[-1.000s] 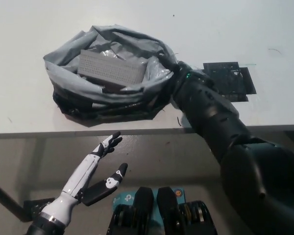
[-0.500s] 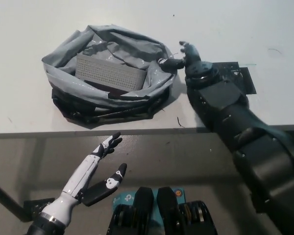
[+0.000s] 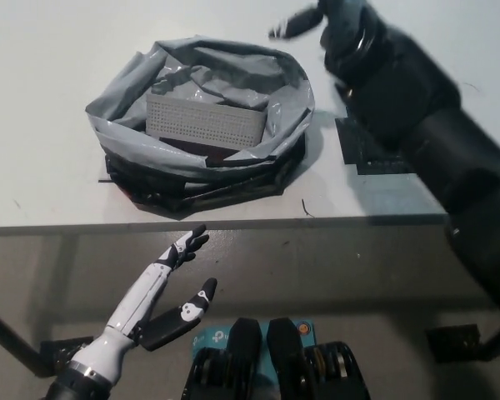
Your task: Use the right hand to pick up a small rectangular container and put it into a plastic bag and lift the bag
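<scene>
The grey plastic bag (image 3: pixel 125 125) sits on the white table (image 3: pixel 42 50), its mouth wide open and its rim rolled down. A small grey rectangular container (image 3: pixel 202 125) with a dotted face lies inside it. My black right hand (image 3: pixel 337 21) is raised at the top of the picture, above and to the right of the bag's rim. It is blurred, partly cut off by the frame edge, and does not touch the bag. My white left hand (image 3: pixel 162 292) rests open at the lower left, below the table's front edge.
A flat black mat (image 3: pixel 375 154) lies on the table right of the bag, partly under my right forearm. The table's front edge (image 3: pixel 67 225) runs across the picture just below the bag.
My right hand has gone from the bag's right rim up and away to the top of the picture. The bag now sits slightly further right with its rim wider. The left hand has not moved.
</scene>
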`<state>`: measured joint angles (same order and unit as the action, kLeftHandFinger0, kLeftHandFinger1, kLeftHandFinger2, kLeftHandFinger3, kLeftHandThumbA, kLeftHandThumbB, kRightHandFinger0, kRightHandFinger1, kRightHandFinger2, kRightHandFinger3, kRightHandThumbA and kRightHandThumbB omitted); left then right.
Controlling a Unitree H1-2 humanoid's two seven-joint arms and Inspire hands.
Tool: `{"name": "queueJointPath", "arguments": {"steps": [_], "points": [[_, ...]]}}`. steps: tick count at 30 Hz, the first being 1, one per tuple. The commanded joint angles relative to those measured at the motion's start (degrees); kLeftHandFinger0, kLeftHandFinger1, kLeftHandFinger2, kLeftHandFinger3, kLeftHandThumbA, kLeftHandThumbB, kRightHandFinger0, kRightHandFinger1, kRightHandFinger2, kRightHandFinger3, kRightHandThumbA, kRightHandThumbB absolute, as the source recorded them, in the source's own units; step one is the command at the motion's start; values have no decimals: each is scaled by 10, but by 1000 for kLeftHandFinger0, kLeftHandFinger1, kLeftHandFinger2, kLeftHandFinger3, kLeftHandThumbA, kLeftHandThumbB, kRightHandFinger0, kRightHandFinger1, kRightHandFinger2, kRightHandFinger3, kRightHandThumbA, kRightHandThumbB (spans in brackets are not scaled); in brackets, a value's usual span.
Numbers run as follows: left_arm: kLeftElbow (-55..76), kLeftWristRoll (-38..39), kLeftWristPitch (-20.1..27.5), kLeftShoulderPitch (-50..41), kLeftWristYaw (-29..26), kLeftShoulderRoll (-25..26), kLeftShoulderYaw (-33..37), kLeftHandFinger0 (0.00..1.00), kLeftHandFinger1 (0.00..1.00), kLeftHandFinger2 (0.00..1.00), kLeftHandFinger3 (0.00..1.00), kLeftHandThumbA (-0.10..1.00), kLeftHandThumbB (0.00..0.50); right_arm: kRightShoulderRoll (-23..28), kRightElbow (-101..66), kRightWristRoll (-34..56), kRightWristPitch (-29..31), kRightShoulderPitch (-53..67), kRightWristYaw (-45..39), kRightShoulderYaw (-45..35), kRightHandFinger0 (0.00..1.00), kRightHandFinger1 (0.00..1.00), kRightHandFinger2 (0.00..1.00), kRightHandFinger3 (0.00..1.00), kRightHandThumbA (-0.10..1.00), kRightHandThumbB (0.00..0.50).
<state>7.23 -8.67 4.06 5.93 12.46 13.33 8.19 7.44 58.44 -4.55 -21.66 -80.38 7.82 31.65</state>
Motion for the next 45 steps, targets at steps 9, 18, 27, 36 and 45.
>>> {"name": "queueJointPath", "arguments": {"steps": [9,18,27,36,45], "points": [[10,1,16,31,2,10,-8,1000,1000,1000,1000,564,258,159,-401,203,-53,-146,-217,-118,1000,1000,1000,1000,678,500],[-6,11,4,107,8,24,-25,1000,1000,1000,1000,730,260,299,-766,184,-53,-9,-150,-272,1000,1000,1000,1000,1000,324],[-22,31,-8,155,-5,11,-41,1000,1000,1000,1000,754,224,310,-1095,146,-18,287,-107,-379,1000,1000,1000,1000,1000,231],[-32,30,-10,183,-8,19,-49,1000,1000,1000,1000,769,195,127,-975,-49,304,593,-23,-226,1000,1000,1000,1000,1000,198],[-22,28,13,115,-6,14,-41,1000,1000,1000,1000,821,218,50,-690,-128,400,691,70,-163,1000,1000,1000,1000,1000,205]]}}
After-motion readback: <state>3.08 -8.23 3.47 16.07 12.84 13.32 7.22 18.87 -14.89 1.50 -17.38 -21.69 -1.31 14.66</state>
